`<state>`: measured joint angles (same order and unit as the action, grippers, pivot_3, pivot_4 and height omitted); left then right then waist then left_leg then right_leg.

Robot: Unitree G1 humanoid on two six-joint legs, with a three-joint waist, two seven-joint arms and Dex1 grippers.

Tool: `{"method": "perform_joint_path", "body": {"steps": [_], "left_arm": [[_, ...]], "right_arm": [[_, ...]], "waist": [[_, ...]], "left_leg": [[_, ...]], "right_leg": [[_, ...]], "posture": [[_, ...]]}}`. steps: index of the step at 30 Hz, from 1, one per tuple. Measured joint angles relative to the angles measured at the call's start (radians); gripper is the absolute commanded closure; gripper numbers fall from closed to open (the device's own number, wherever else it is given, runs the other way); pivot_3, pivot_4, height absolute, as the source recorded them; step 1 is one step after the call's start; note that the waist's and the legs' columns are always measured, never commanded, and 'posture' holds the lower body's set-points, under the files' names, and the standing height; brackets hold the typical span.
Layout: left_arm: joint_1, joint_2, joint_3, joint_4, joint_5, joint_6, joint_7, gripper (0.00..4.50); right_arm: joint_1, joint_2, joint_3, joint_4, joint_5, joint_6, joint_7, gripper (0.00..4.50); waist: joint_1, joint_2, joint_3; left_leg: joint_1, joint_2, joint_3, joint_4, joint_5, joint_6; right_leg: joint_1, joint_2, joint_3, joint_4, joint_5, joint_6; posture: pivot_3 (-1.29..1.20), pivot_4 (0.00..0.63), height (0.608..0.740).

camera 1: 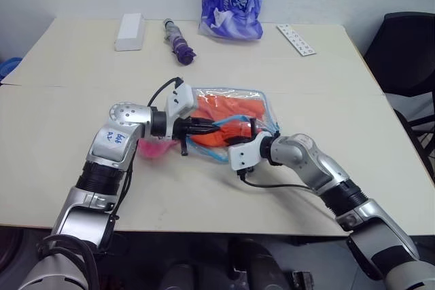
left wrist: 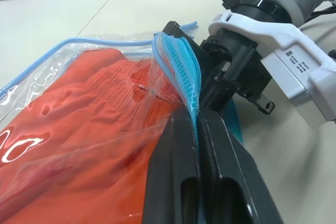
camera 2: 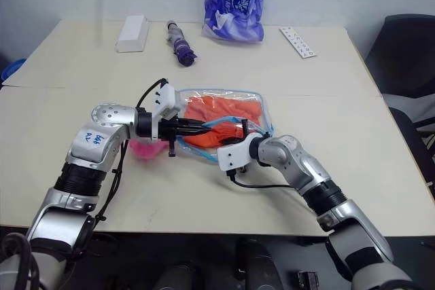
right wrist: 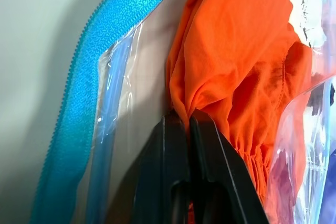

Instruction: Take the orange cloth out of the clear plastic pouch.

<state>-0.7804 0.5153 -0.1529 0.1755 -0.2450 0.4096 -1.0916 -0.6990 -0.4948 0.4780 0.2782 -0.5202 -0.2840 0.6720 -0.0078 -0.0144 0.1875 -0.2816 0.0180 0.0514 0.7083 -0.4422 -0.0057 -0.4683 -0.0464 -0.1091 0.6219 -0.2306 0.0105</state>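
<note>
The clear plastic pouch (camera 1: 266,105) lies flat at the middle of the table, with the orange cloth (camera 1: 228,108) inside it. My left gripper (left wrist: 195,118) reaches in from the left and is shut on the pouch's light blue zipper edge (left wrist: 181,61), holding that lip up. From the right, my right gripper (right wrist: 187,116) has gone in at the pouch's mouth and is shut on a gathered fold of the orange cloth (right wrist: 236,51). The two grippers (camera 1: 216,125) (camera 1: 253,128) meet at the pouch's open mouth. A pink plush charm (camera 1: 153,146) lies under my left forearm.
At the table's far edge stand a purple-blue printed bag (camera 1: 232,1), a white box (camera 1: 129,32), a folded purple umbrella (camera 1: 179,42) and a white remote (camera 1: 296,39). A black chair (camera 1: 408,52) is at the right. A seam crosses the table behind the pouch.
</note>
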Motion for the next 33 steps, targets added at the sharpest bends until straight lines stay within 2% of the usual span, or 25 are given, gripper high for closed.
{"method": "perform_joint_path", "body": {"steps": [5,8,15,16,18,20,26,28,33], "left_arm": [[-0.001,-0.043,0.007,0.011,-0.001,0.018,0.048,4.5],[-0.024,-0.085,0.006,0.078,0.019,0.012,0.1,4.5],[-0.064,-0.105,-0.043,0.195,0.138,-0.142,0.174,4.5],[-0.073,-0.112,-0.059,0.212,0.16,-0.18,0.181,4.5],[-0.081,-0.102,-0.061,0.292,0.196,-0.247,0.202,4.5],[-0.09,-0.109,-0.061,0.335,0.208,-0.268,0.213,4.5],[-0.118,-0.12,-0.061,0.377,0.218,-0.303,0.215,4.5],[-0.116,-0.11,-0.062,0.375,0.222,-0.313,0.208,4.5],[-0.071,-0.03,-0.057,0.309,0.231,-0.325,0.174,4.5]], "right_arm": [[0.03,-0.035,-0.008,-0.065,-0.01,-0.003,0.02,4.48],[0.076,-0.067,-0.014,-0.141,-0.013,-0.009,0.038,4.48],[0.149,-0.131,-0.036,-0.268,0.024,-0.047,0.07,4.48],[0.179,-0.159,-0.06,-0.305,0.063,-0.048,0.093,4.48],[0.324,-0.356,-0.133,-0.462,0.203,-0.121,0.192,4.48],[0.436,-0.441,-0.176,-0.523,0.254,-0.145,0.231,4.48],[0.677,-0.519,-0.291,-0.619,0.282,-0.149,0.218,4.48],[0.762,-0.538,-0.361,-0.63,0.271,-0.15,0.191,4.48],[0.999,-0.554,-0.631,-0.605,0.261,-0.116,0.13,4.48]], "waist": [[0.006,0.0,0.0],[0.008,0.0,0.0],[0.004,0.0,0.0],[0.006,0.0,0.0],[0.027,0.003,0.002],[0.032,0.003,0.002],[0.032,0.003,0.002],[0.033,0.003,0.002],[0.031,0.003,0.002]], "left_leg": [[0.0,0.0,-0.001,0.0,0.0,0.0],[-0.001,-0.001,-0.002,0.001,0.0,0.0],[-0.001,-0.001,-0.001,0.0,0.0,0.0],[-0.001,-0.001,-0.001,0.0,0.0,0.0],[-0.002,-0.002,-0.003,-0.001,0.0,0.001],[-0.002,-0.001,-0.001,-0.001,0.0,0.001],[-0.001,-0.001,0.001,-0.005,0.0,0.001],[-0.001,-0.001,0.001,-0.005,0.0,0.001],[0.0,-0.001,0.001,-0.006,0.0,0.001]], "right_leg": [[0.0,0.0,-0.001,-0.001,0.0,0.0],[0.0,-0.001,-0.001,-0.001,0.0,0.001],[0.0,-0.001,-0.001,-0.001,0.0,0.001],[0.0,0.0,-0.002,-0.001,0.0,0.001],[0.001,0.0,-0.003,-0.004,0.001,0.001],[0.002,0.0,-0.004,-0.005,0.001,0.002],[0.006,0.0,-0.002,-0.005,0.001,0.002],[0.006,0.0,-0.002,-0.006,0.001,0.002],[0.006,0.001,0.0,-0.006,0.001,0.002]], "posture": [[0.0,0.15,0.74],[0.0,0.15,0.74],[0.0,0.15,0.74],[0.0,0.15,0.74],[0.0,0.15,0.74],[0.0,0.15,0.74],[0.0,0.15,0.74],[0.0,0.15,0.74],[0.0,0.15,0.74]]}}
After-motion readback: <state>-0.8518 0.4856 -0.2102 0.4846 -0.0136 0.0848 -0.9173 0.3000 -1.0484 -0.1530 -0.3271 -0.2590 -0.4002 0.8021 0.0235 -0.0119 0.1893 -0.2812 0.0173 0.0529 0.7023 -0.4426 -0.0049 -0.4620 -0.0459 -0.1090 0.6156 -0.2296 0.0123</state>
